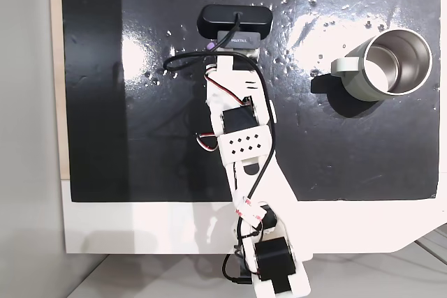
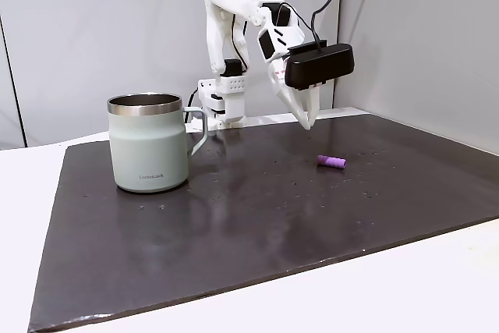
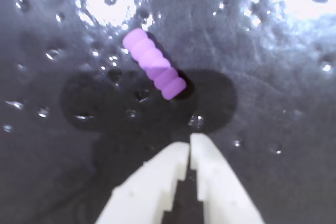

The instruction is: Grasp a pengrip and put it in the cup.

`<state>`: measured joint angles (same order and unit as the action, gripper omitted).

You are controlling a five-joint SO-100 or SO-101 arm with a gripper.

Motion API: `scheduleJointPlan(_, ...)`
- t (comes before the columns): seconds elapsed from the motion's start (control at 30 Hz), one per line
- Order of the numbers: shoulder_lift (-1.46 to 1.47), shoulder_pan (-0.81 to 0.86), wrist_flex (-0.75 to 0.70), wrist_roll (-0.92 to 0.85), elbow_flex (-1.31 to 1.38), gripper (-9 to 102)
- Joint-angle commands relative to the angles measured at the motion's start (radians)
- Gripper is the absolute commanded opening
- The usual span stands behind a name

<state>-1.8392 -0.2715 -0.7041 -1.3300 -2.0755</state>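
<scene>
Light-purple ribbed pengrip (image 3: 154, 70) seen on glossy black mat (image 2: 257, 216); cup (image 2: 150, 143) coloured pale grey-green, steel-lined; gripper (image 3: 189, 149) and arm (image 1: 241, 137) moulded white.

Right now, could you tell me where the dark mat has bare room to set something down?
In a fixed view, the mat's whole near strip is bare, in front of the cup and the pengrip. The stretch between those two is open. It is crowded at the back, where the hand hangs above the pengrip.
</scene>
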Motion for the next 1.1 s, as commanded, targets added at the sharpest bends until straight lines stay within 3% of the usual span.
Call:
scheduleJointPlan(0.0, 0.064, -0.015, -0.011, -0.120, 0.169, 11)
scheduleJointPlan(0.23, 0.281, -0.032, -0.241, -0.259, 0.465, 27)
scheduleJointPlan(0.43, 0.342, -0.040, -0.341, -0.396, 0.503, 27)
scheduleJointPlan(0.6, 0.489, -0.028, -0.491, -0.417, 0.703, 27)
scheduleJointPlan(1.07, 0.831, -0.008, -0.704, -0.465, 1.169, 25)
